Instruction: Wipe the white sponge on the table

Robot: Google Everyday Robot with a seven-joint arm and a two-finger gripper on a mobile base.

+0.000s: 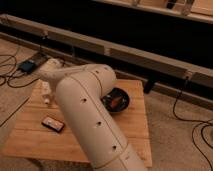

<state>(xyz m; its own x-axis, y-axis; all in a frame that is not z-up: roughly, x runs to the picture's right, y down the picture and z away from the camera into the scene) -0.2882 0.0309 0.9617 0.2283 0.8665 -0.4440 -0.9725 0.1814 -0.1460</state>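
The big white arm (92, 125) hides the middle of the table (137, 127), and the white sponge cannot be picked out. The claw (46, 94) is a pale shape hanging by the table's far left corner, and I cannot tell if it is open or closed. A small dark pack (52, 123), its label unreadable, lies front left, a black bowl (117, 100) peeks from behind the arm, and bare wood shows along the front left and right edges.
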